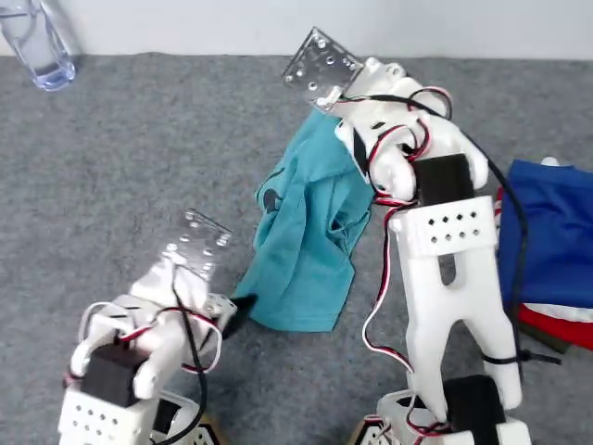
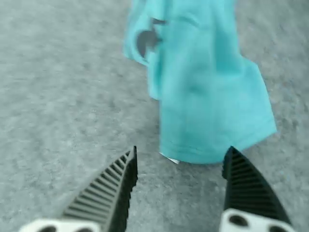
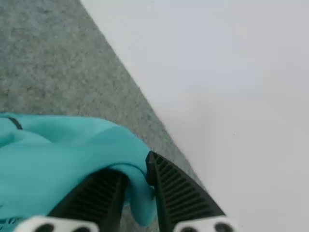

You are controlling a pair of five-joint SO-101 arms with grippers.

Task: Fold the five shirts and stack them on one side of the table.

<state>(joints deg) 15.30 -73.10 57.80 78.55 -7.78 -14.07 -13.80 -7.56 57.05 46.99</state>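
Observation:
A teal shirt [image 1: 306, 241] lies crumpled lengthwise in the middle of the grey carpeted table, with a dark print near its upper left. My right gripper [image 1: 345, 134] is at the shirt's far end and holds it. The right wrist view shows that gripper [image 3: 137, 174] shut on a fold of the teal shirt [image 3: 63, 150]. My left gripper [image 1: 232, 311] sits at the shirt's near left corner. In the left wrist view it [image 2: 181, 159] is open, and the teal shirt's [image 2: 207, 96] hem lies just ahead of its fingertips, untouched.
A blue shirt [image 1: 551, 232] lies on a red one [image 1: 547, 324] at the table's right edge. A clear plastic container [image 1: 37, 46] stands at the far left corner. A white wall [image 3: 231, 72] borders the far edge. Bare carpet [image 1: 111, 185] stretches left of the shirt.

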